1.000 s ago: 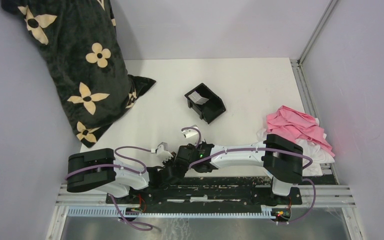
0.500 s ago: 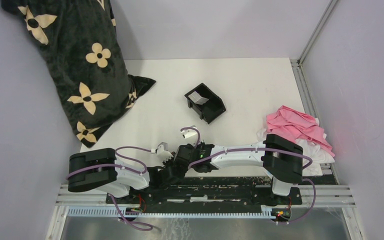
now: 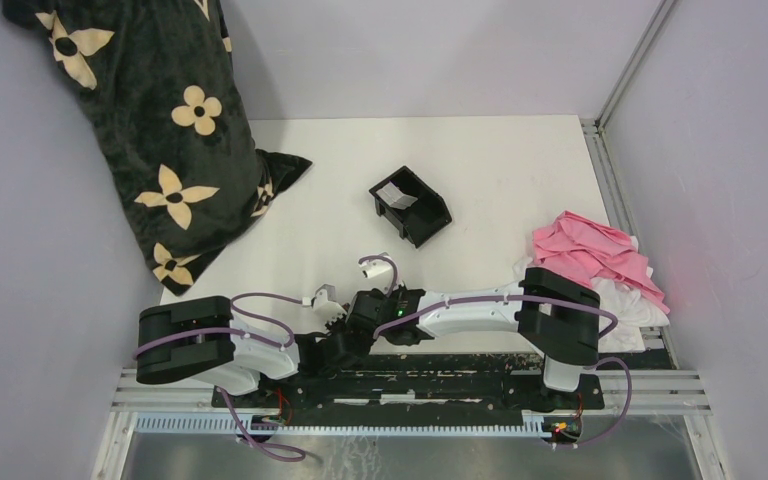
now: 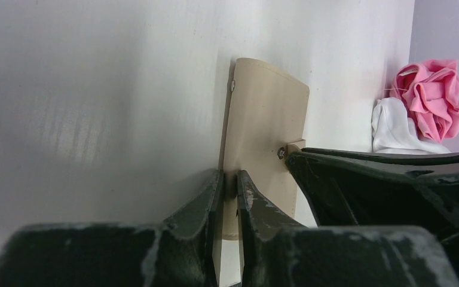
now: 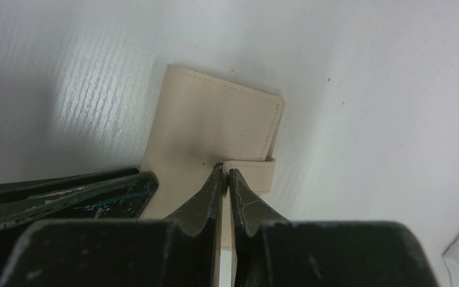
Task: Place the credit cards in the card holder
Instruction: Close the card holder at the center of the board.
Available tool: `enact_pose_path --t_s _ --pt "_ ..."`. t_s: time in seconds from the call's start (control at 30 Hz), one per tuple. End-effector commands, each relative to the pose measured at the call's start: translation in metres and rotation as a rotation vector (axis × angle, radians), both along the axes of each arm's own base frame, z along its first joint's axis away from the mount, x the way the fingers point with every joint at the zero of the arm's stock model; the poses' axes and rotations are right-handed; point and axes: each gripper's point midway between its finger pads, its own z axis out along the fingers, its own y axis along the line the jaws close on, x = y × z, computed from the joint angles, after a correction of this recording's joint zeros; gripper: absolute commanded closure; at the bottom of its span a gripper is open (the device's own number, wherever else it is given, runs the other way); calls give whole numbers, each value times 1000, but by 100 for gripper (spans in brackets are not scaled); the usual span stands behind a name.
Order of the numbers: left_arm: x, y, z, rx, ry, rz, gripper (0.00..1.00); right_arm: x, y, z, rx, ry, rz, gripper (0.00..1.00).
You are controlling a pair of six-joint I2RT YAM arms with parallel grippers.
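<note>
well, your table (image 3: 500, 170) carries a flowered cushion (image 3: 150, 130) at its far left corner, a pink cloth (image 3: 590, 250) at the right edge and a black tray (image 3: 410, 207) near the middle. the card holder (image 5: 215, 125) sits by the near edge. your left claw (image 4: 230, 185) is pinched narrow on its edge, and your right claw (image 5: 226, 173) is pinched on its snap tab (image 5: 257, 173). a pale card (image 3: 395, 195) lies in the tray.

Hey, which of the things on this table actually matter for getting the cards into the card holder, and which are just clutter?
For the job: card holder, pinched by the left gripper and the right gripper; pale card in the black tray.
Lying about: floral cushion; pink cloth; white cloth.
</note>
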Motion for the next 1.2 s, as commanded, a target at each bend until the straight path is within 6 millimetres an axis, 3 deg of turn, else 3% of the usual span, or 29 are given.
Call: enact_pose_path --t_s 0.0,0.57,0.93,1.17 --pt "1 13 -13 80 1 14 82 3 5 -2 6 -1 -4 89" --pt "0 12 -14 82 -1 5 82 5 11 -6 1 0 -1 88" --pt "-1 12 -15 83 1 1 82 10 14 1 20 -18 -11 80" --pt "-1 15 -16 82 3 4 83 12 15 8 39 -37 -16 81"
